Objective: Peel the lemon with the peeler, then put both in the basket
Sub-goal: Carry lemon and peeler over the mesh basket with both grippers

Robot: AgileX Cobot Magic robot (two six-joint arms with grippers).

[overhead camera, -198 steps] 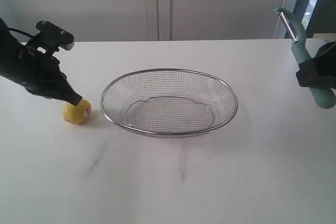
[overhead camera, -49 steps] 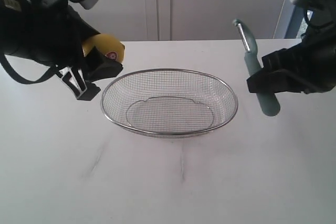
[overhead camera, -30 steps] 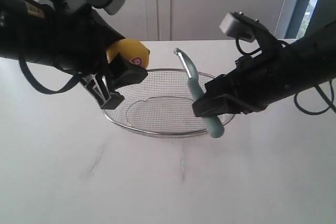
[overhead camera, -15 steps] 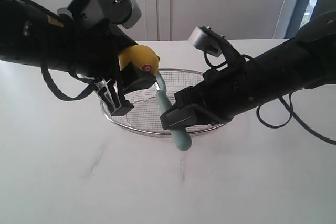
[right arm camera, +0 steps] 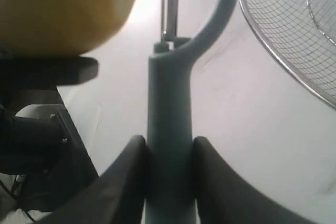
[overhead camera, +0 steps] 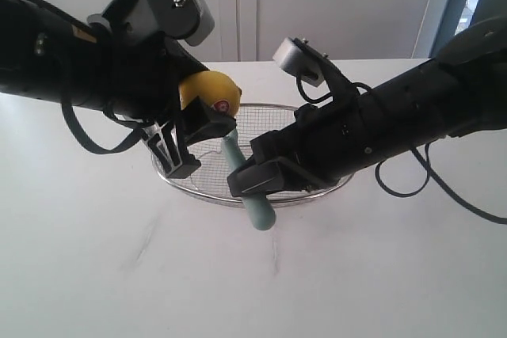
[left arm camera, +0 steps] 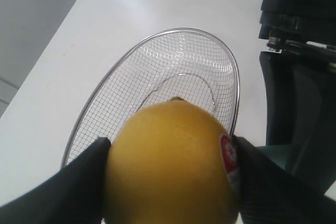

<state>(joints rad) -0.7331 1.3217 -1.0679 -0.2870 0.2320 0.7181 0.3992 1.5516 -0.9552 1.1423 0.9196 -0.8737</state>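
Left gripper [left arm camera: 170, 195]: clamped on lemon [overhead camera: 204, 89], raised above basket [left arm camera: 157, 61] at its left rim | Right gripper [right arm camera: 168, 182]: closed on peeler [overhead camera: 255, 210] handle, above basket's front rim, blade head up beside lemon, contact unclear | Basket: on white counter [overhead camera: 119, 275], beneath both grippers

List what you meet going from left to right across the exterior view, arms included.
Left arm → lemon → peeler → right arm. The basket stretches behind the middle of the picture, so it is left out of the order.
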